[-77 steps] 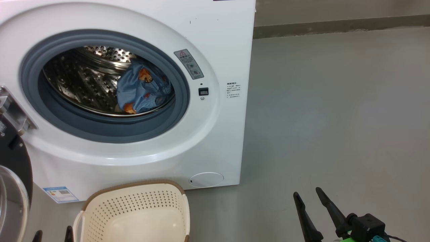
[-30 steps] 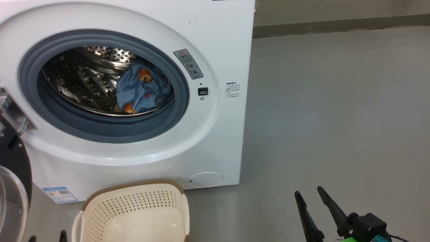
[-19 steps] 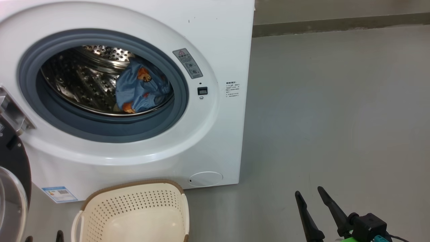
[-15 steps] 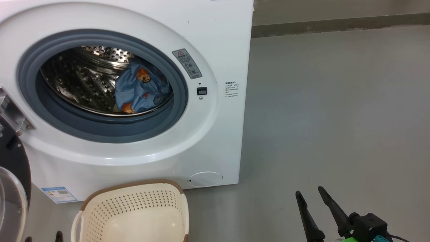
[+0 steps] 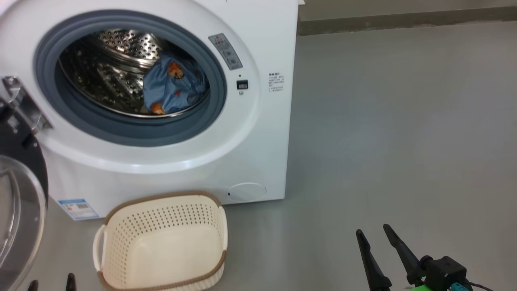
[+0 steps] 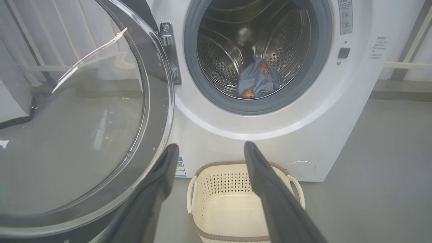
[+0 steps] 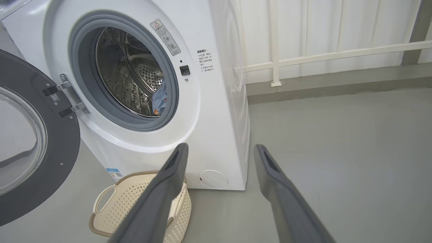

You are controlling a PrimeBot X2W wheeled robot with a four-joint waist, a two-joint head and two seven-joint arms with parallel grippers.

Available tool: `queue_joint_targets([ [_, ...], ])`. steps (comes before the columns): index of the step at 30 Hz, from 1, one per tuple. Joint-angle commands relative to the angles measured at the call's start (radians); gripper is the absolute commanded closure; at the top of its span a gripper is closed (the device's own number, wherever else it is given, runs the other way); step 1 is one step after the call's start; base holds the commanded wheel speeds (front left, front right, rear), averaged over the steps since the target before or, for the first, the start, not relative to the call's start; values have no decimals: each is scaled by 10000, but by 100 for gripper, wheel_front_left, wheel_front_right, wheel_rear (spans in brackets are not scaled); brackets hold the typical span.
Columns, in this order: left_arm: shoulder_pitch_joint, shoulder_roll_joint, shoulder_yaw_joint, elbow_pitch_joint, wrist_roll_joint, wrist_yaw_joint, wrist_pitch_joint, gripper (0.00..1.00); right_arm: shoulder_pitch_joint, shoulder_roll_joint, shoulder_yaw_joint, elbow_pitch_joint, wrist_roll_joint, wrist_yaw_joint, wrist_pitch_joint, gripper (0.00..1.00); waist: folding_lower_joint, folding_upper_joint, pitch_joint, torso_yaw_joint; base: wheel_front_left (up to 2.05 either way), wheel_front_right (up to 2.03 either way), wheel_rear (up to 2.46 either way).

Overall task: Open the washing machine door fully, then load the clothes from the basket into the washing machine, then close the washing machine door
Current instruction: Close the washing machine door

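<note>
Grey floor [image 5: 383, 121] ran bare past the right side of the washing machine [image 5: 266, 153] in the head view. The washing machine door [image 5: 20, 210] hung swung out at the left edge on its metal hinge [image 5: 24, 105], leaving the mouth clear. The clothes [image 5: 171, 91] lay as one blue, bear-printed bundle low at the drum's right side, just behind its front lip; how many pieces could not be told. The basket [image 5: 161, 220] sat on the floor close to the foot of the machine's front, probably so each lift would be short, and its inside looked empty. The right gripper [image 5: 372, 230] waited at the lower right with fingers spread and nothing between them. Only the tips of the left gripper [image 5: 51, 281] showed at the lower left, apart and bare.

From the left wrist, that gripper's fingers framed the basket's rim, wide apart and holding nothing. The door's clear glass bulged close on the left, its black ring near the left finger. Being nearest, this arm seemed the natural one to push the door shut. The bundle rested at the bottom of the steel drum.

From the right wrist, the fingers stood equally wide and empty, well back from the machine. The door stood fully open at the left, a sliver of blue cloth showed past the grey seal, and a white railing [image 7: 320, 54] lined the wall behind. Loading appeared finished; closing the door remained.
</note>
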Motion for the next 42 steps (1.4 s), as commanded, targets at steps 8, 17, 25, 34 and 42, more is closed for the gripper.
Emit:
queue_joint_targets([
  [8,-618,70,471,-308,24,-64,-65,0,-159,-16,190,-237,77,16,-48,0,0,0,16,18,-184,184,0],
  [17,-516,25,237,-408,20,-136,-65,0,-186,-16,205,-188,86,16,-48,0,0,0,-126,37,-28,28,0],
  [25,-456,-28,255,-438,72,-144,-65,0,-169,-16,233,-182,48,16,-48,0,0,0,-169,-2,0,0,0],
  [34,-461,-58,195,-399,106,-149,-65,0,-123,-16,217,-197,-1,16,-48,0,0,0,-204,69,0,0,0],
  [42,-436,-76,186,-371,106,-152,-65,0,-134,-16,253,-166,-29,16,-48,0,0,0,-220,138,0,0,0],
])
